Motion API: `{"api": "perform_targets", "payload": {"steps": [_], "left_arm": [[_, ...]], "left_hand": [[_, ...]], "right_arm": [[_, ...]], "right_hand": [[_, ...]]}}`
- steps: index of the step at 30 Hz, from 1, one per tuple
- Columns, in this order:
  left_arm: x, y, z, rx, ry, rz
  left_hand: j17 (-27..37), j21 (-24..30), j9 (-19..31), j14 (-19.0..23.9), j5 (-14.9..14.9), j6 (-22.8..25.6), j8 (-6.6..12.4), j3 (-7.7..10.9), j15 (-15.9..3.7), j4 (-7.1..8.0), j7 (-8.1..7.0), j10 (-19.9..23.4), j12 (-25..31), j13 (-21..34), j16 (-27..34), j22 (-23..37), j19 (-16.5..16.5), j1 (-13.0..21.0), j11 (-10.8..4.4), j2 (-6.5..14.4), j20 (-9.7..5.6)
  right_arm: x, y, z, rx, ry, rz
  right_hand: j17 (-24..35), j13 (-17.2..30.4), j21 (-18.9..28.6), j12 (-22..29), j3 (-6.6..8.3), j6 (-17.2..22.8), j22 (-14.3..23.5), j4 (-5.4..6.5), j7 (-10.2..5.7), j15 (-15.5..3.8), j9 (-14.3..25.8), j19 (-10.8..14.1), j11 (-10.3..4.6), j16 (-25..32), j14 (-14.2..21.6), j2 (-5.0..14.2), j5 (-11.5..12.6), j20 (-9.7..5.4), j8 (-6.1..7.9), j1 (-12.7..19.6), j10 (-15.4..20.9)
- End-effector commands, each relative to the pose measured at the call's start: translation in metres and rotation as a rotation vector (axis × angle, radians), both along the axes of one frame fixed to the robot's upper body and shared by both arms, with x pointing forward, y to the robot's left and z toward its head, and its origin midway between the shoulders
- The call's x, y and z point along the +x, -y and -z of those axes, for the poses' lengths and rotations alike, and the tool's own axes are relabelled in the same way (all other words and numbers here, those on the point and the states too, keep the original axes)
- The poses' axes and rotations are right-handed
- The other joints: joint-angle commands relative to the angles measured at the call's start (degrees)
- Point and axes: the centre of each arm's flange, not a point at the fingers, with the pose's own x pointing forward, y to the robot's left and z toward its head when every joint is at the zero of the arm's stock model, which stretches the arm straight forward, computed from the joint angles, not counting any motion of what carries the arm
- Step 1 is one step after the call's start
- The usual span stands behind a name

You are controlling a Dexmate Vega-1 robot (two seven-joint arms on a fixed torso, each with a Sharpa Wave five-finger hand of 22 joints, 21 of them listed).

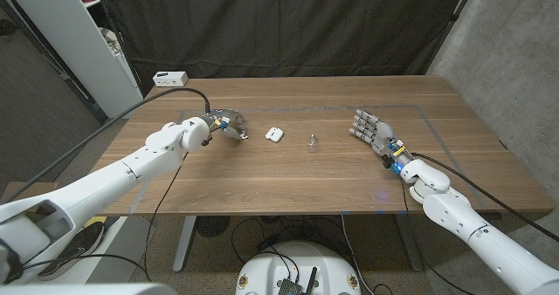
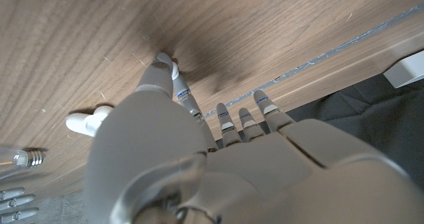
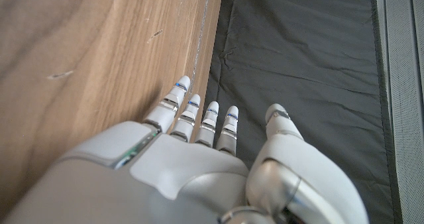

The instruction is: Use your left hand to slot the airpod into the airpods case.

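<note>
The white airpods case [image 1: 274, 133] lies open on the wooden table [image 1: 288, 177], near the middle; it also shows in the left wrist view [image 2: 89, 121]. My left hand [image 1: 223, 123] is just to the left of it. Its thumb and one finger [image 2: 158, 75] meet on a small white airpod [image 2: 173, 68] close to the table top, while the other fingers are spread. In the head view the airpod [image 1: 245, 136] shows at the fingertips, a short way from the case. My right hand [image 1: 374, 129] hovers above the table's right side, fingers apart, holding nothing.
A small clear bulb-like object [image 1: 313, 142] with a metal base stands right of the case. A white box [image 1: 170, 78] sits at the back left corner. A tape line [image 1: 349, 108] runs along the far side. A black curtain hangs behind.
</note>
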Motion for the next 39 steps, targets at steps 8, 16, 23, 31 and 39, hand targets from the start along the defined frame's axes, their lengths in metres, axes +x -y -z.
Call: {"api": "perform_targets", "payload": {"steps": [8, 16, 23, 31, 39], "left_arm": [[-0.012, 0.002, -0.006, -0.008, 0.028, 0.014], [-0.027, 0.01, -0.025, 0.026, 0.056, 0.012], [-0.036, 0.021, -0.039, 0.081, 0.071, -0.01], [-0.048, 0.044, -0.044, 0.159, 0.062, -0.039], [-0.053, 0.073, -0.055, 0.228, 0.028, -0.069]], "left_hand": [[0.05, 0.49, 1.68, 1.76, -0.31, 3.17, 2.06, -1.2, -4.53, 0.36, 1.07, 1.49, 0.49, 0.34, 0.35, 0.14, 1.12, 1.17, -0.34, 0.32, -0.07], [0.05, 0.62, 2.33, 2.44, -0.5, 3.8, 2.63, -1.71, -4.79, 0.55, 1.77, 2.16, 0.64, 0.32, 0.38, 0.17, 1.57, 1.09, -0.33, 0.34, -0.1], [0.05, 0.69, 3.0, 2.9, -0.75, 4.41, 3.2, -2.14, -4.96, 0.64, 2.01, 2.68, 0.71, 0.3, 0.35, 0.2, 1.84, 1.12, -0.29, 0.37, -0.16], [0.05, 0.69, 3.44, 3.1, -1.09, 4.27, 3.33, -2.52, -4.99, 0.59, 1.97, 2.82, 0.62, 0.26, 0.23, 0.23, 1.95, 1.3, -0.42, 0.33, -0.11], [0.05, 0.64, 3.41, 3.11, -1.41, 3.93, 3.08, -2.87, -5.03, 0.62, 1.77, 2.73, 0.4, 0.19, 0.09, 0.26, 1.93, 1.4, -0.47, 0.42, -0.04]], "right_arm": [[-0.003, -0.003, 0.004, 0.002, -0.005, 0.002], [-0.003, -0.005, 0.004, 0.005, -0.011, -0.006], [-0.003, -0.005, 0.002, -0.005, -0.015, -0.019], [0.005, 0.004, -0.001, -0.021, -0.031, -0.071], [0.009, 0.025, -0.007, -0.011, -0.021, -0.11]], "right_hand": [[0.11, 0.2, 0.37, 0.3, 0.1, 0.11, 0.19, 0.5, -0.18, -6.08, 0.08, -0.2, -0.04, -0.26, 0.68, -0.05, 0.45, 0.15, -0.02, -0.69, 0.44], [-0.05, 0.21, 0.36, 0.22, 0.52, -0.02, 0.19, 0.43, -2.62, -6.08, 0.08, -0.26, 0.08, -0.45, 0.71, -0.14, 0.51, 0.17, -0.08, -0.84, 0.34], [-0.13, 0.21, 0.38, 0.19, 0.78, -0.02, 0.18, 0.31, -3.17, -6.08, 0.1, -0.22, 0.08, -0.56, 0.7, -0.17, 0.54, 0.19, -0.08, -0.81, 0.31], [-0.2, 0.22, 0.37, 0.22, 1.02, -0.07, 0.18, 0.18, -2.77, -6.03, 0.11, -0.25, 0.09, -0.63, 0.72, -0.22, 0.56, 0.24, -0.09, -0.77, 0.41], [-0.22, 0.22, 0.37, 0.19, 1.21, -0.17, 0.18, 0.01, -2.5, -6.09, 0.12, -0.24, -0.06, -0.67, 0.71, -0.24, 0.56, 0.23, -0.12, -0.68, 0.38]]}}
